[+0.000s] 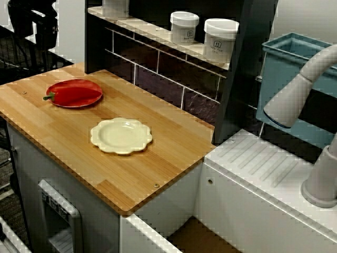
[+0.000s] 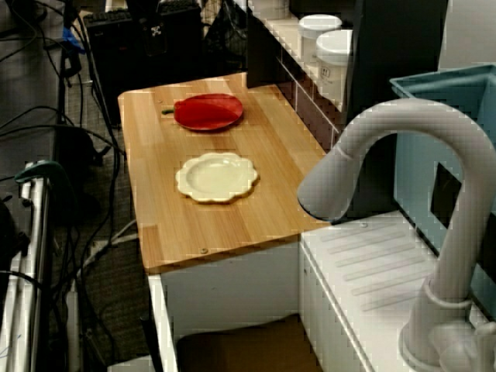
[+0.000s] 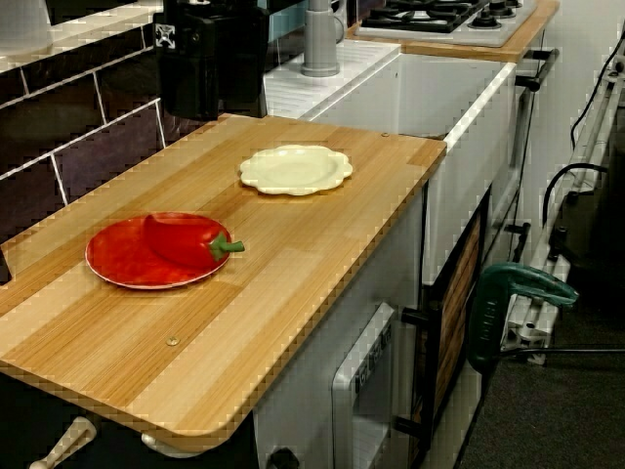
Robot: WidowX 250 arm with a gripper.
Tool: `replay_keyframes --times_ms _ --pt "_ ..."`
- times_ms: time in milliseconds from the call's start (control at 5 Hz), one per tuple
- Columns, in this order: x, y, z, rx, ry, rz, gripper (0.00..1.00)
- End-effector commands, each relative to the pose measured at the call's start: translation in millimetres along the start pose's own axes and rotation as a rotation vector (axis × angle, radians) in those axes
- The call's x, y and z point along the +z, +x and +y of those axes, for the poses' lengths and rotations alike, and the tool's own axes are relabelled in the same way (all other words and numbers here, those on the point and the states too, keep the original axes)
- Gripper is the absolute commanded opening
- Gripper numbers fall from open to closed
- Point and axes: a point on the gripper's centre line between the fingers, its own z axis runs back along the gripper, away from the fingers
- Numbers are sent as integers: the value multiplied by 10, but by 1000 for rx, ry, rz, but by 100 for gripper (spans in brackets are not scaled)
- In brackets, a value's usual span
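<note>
A red pepper [image 1: 73, 95] lies on its side on a red plate [image 1: 73, 83], at the end of the wooden counter [image 1: 158, 158] away from the sink [image 3: 459, 166], its stem over the rim. 1 cream scalloped plate [image 1: 121, 136] sits nearby, closer to the sink. 3 white jars [image 1: 184, 26] stand on the tiled shelf [image 1: 152, 32]. The gripper is open, above the counter.

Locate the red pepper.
The red pepper lies on the red plate on the wooden counter, left of the cream plate in the front view.
</note>
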Motion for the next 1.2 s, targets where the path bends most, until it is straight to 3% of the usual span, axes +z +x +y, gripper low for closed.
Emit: replay_keyframes --times_ms 0,200,400,600,800,1000 --pt "146 61 59 6 19 -39 100" --pt "146 61 59 6 19 -39 100" --pt "-334 235 -106 -13 30 18 100" --pt "-496 310 -143 -48 4 25 100" --pt "-529 324 -166 -51 7 21 100" --pt "-588 286 -193 -97 -34 20 100"
